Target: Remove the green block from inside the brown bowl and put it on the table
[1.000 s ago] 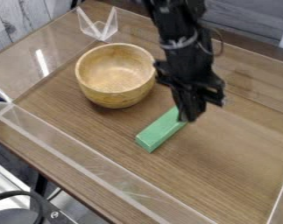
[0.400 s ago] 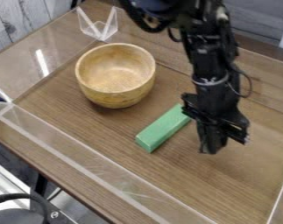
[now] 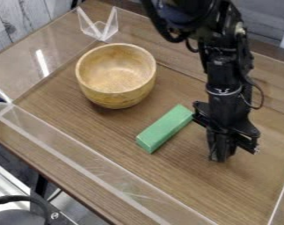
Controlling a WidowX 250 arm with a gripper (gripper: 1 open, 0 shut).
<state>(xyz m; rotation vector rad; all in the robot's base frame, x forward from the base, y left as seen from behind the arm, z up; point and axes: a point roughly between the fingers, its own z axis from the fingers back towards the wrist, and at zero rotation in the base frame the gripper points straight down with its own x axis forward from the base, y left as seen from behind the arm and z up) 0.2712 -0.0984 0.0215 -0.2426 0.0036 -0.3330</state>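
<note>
Block lay on the table, bowl empty; the gripper, closed and empty, hung just beside it and risked nudging it.

Green block (tan bowl).

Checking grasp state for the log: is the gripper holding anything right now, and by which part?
Nothing is held. The gripper is shut on air, pointing down at the table to the right of the green block, which lies flat outside the brown bowl.
</note>
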